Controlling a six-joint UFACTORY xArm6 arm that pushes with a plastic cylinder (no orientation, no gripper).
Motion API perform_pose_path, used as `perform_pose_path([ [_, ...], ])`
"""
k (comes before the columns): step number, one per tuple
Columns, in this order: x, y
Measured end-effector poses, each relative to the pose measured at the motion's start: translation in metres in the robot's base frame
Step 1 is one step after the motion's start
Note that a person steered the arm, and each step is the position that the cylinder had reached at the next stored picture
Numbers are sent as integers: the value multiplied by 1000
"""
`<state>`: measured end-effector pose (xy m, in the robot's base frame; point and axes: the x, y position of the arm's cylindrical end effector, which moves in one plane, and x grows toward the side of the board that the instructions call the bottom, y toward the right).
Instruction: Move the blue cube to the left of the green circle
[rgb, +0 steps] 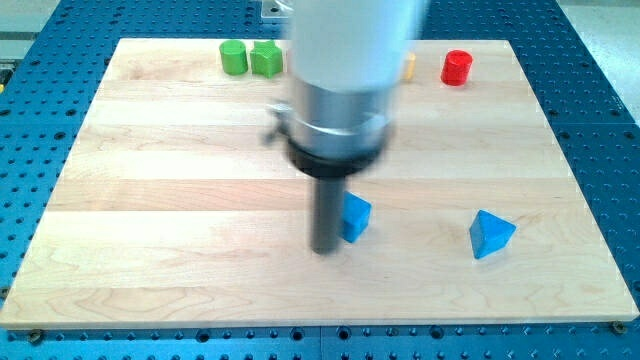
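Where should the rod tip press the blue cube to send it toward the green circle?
Judging by eye: on the blue cube's lower-right face, pushing up-left. My tip sits touching its left side, the wrong side; the green circle lies up-left.

The arm's blurred body (345, 70) fills the upper middle of the view and runs off the view's top edge. It hides the middle of the block row at the view's top: only a sliver of a yellow block (409, 66) shows at its right side. The blue cube (355, 216) is partly covered by the rod, so its left part is hidden. My tip (325, 249) is smeared; it seems to touch the cube, though contact cannot be confirmed.
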<state>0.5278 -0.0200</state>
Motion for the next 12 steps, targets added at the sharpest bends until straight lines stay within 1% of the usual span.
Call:
perform_pose_path([
  [1, -17, 4],
  [2, 44, -21],
  [3, 26, 58],
  [4, -26, 49],
  [5, -52, 42],
  [6, -53, 52],
  [7, -38, 81],
  [8, -71, 86],
  [9, -118, -3],
  [10, -150, -98],
  [11, -136, -84],
  [12, -132, -32],
])
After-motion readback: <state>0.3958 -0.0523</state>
